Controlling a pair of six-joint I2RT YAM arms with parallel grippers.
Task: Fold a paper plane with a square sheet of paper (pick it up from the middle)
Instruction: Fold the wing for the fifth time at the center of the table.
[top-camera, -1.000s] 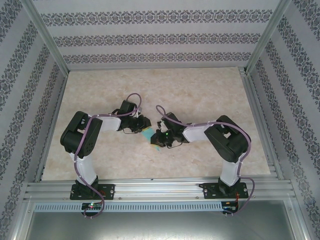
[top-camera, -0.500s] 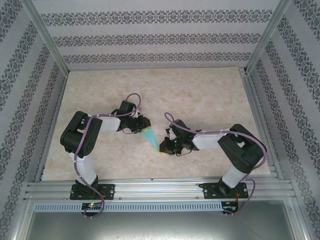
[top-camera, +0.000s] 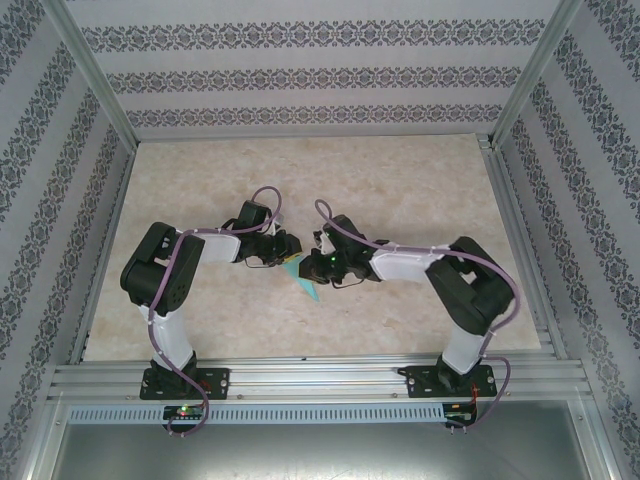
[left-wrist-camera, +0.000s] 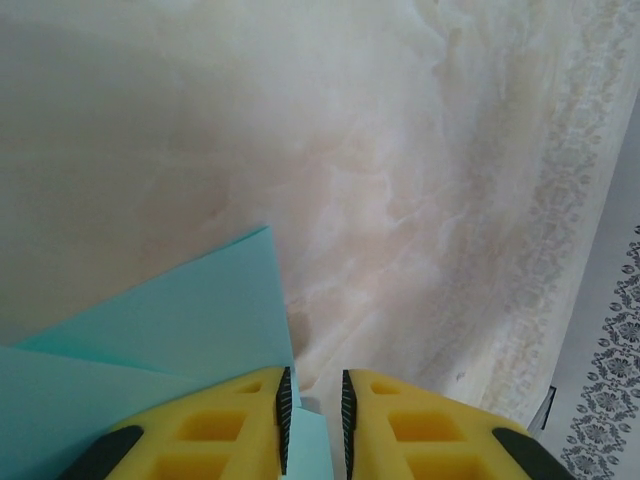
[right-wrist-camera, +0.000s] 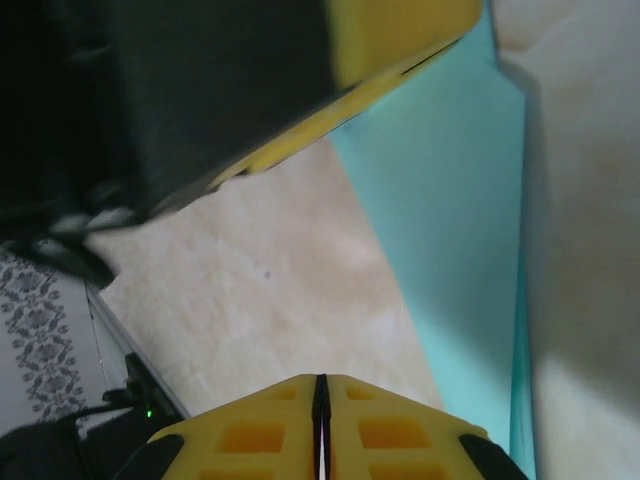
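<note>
Swung back in from the near side, the right gripper (top-camera: 316, 264) now sits just beside the left gripper (top-camera: 288, 250), its jaws pressed together on nothing. The left claw's yellow fingers (left-wrist-camera: 230, 420) are partly open, pressing on an edge of the paper plane (left-wrist-camera: 180, 330). The folded turquoise sheet spreads ahead and to the left of those fingertips, and lies ahead and to the right of the right claw's own tips, above the table (top-camera: 400, 190).

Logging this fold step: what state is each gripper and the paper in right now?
left gripper: partly open, pressing on the paper plane.
right gripper: shut, nothing between its fingers.
paper plane: folded in layers, tapering to a point, pressed down by the left gripper.
</note>
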